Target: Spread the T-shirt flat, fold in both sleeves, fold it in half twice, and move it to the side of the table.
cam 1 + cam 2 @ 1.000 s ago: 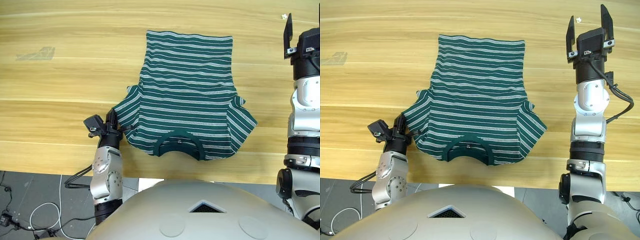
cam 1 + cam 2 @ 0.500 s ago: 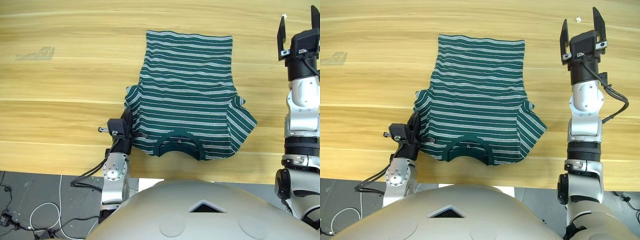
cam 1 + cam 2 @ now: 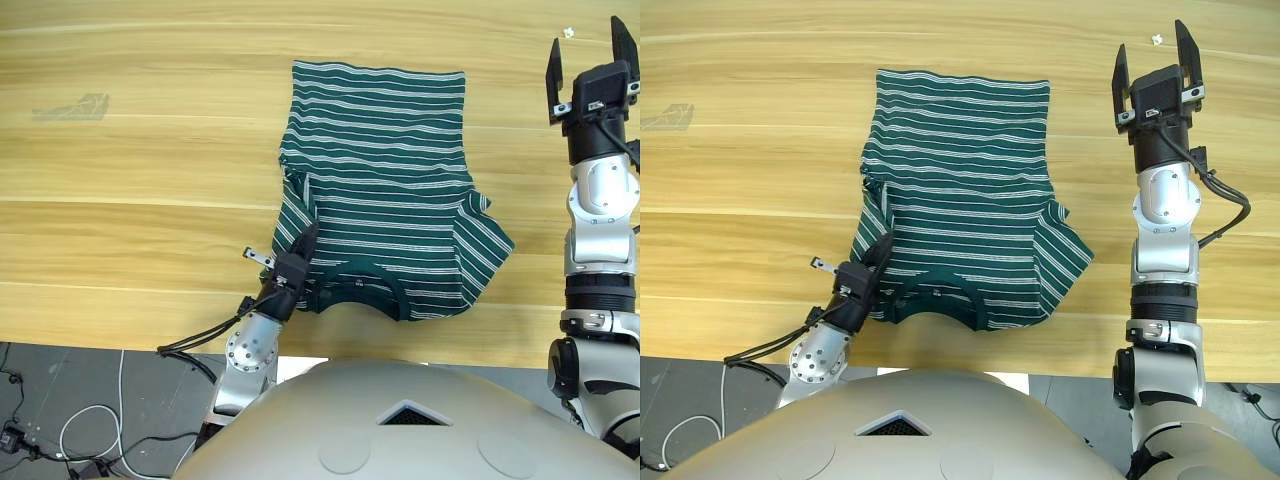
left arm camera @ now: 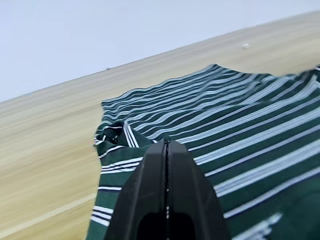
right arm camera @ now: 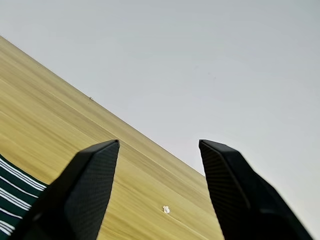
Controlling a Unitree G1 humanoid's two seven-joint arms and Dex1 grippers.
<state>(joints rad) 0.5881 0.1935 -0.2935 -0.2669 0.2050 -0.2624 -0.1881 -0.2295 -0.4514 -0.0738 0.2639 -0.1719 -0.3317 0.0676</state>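
Step in hand: folding in the sleeves, left side first.

T-shirt (image 3: 375,170) lies face up in the middle of the tabletop (image 3: 150,150), collar (image 3: 358,285) toward the robot, hem at the far end. Dark green with thin white stripes. Body is mostly flat, with light wrinkling near the shoulders.

Left sleeve (image 3: 293,192) is turned in over the body, bunched into a small lump at the shirt's left edge rather than lying smooth. Right sleeve (image 3: 487,243) sticks out to the side, not yet folded.

Left gripper (image 3: 310,232) lies low over the left shoulder, just beside the collar. Fingers pressed together with no gap, tips on the striped cloth; I judge they pinch a fold of it, though the pinch itself is hidden.

Right gripper (image 3: 585,40) is above bare tabletop, off the shirt's right side and well apart from it. Fingers spread wide, holding nothing.

Next move, as I judge it: let go of the left sleeve so that it lies flat on the chest, then bring the right gripper down to the right sleeve's edge and carry that inward. Risk: the bunched left sleeve may spoil the later halving.
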